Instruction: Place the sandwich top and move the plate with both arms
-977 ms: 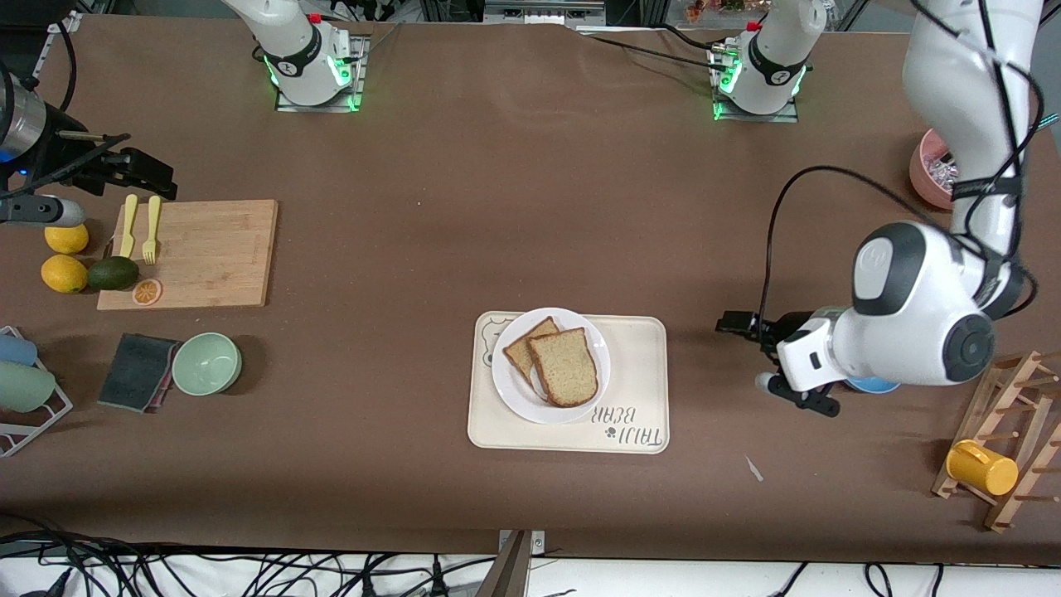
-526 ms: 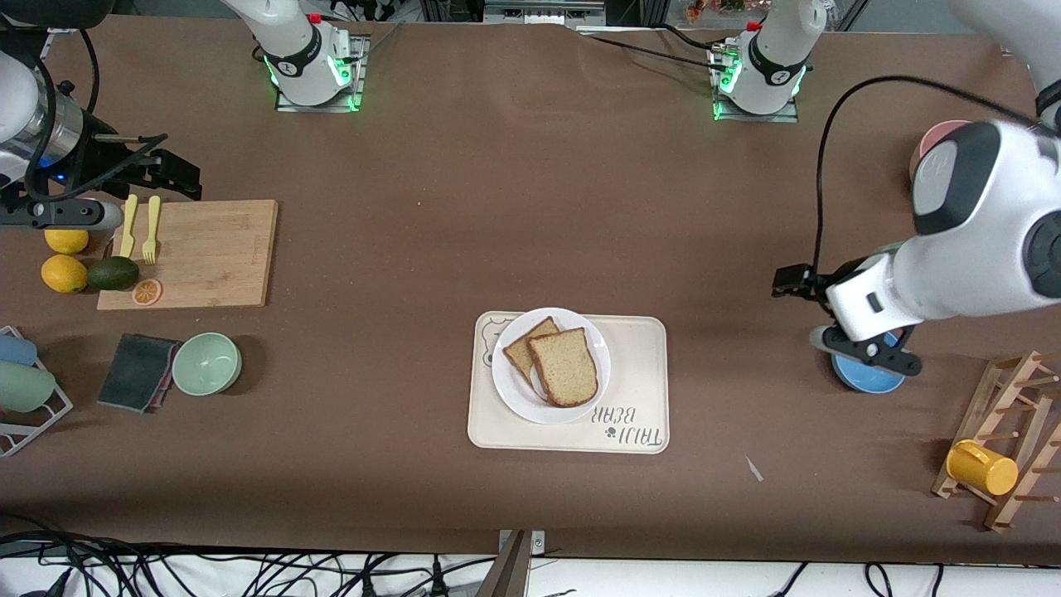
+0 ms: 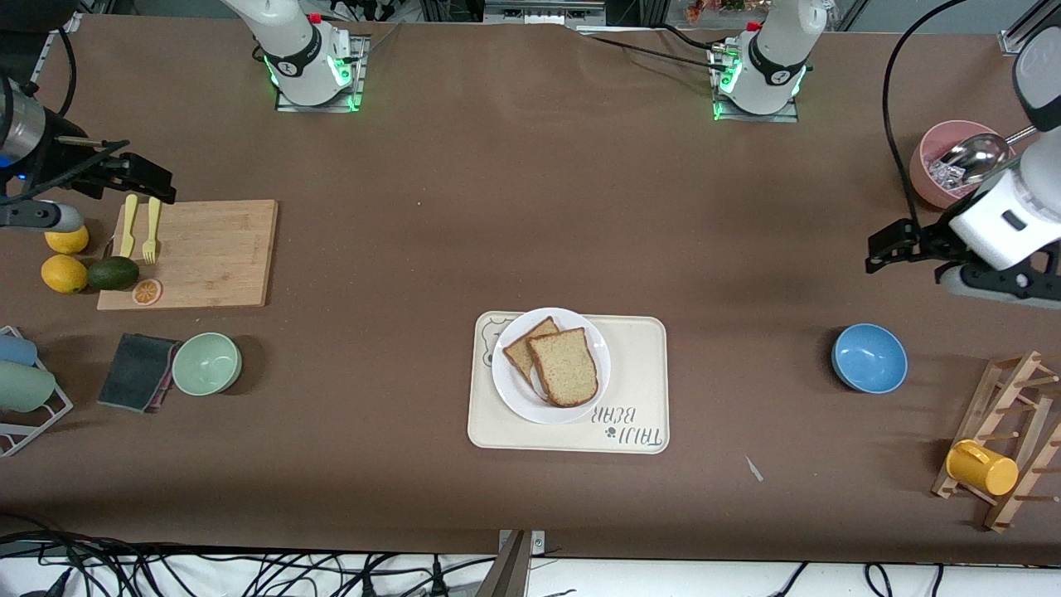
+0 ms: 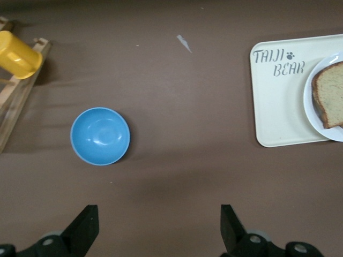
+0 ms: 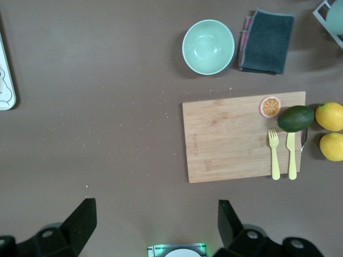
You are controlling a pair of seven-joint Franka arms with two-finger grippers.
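Since the earlier frame my left gripper (image 3: 891, 249) has withdrawn toward the left arm's end of the table and now hangs over bare table above the blue bowl (image 3: 869, 357), which it no longer covers; my right gripper (image 3: 145, 178) has shifted only slightly and hangs over the farther edge of the cutting board (image 3: 207, 253). The sandwich top (image 3: 564, 366) lies on the plate (image 3: 510, 385), overlapping a second slice (image 3: 520, 344) beneath it. The plate rests on the bear-printed tray (image 3: 638, 390), at the tray's end toward the right arm. Both my grippers stand wide apart at the fingers and carry nothing: the left fingers (image 4: 86, 227) frame empty table, and the right fingers (image 5: 83, 217) do likewise. On the cutting board lie a yellow fork (image 3: 152, 229), a yellow knife (image 3: 128, 225) and an orange slice (image 3: 147, 291); an avocado (image 3: 113, 273) touches the board's edge. A green bowl (image 3: 206, 363) sits nearer the front camera than the board.
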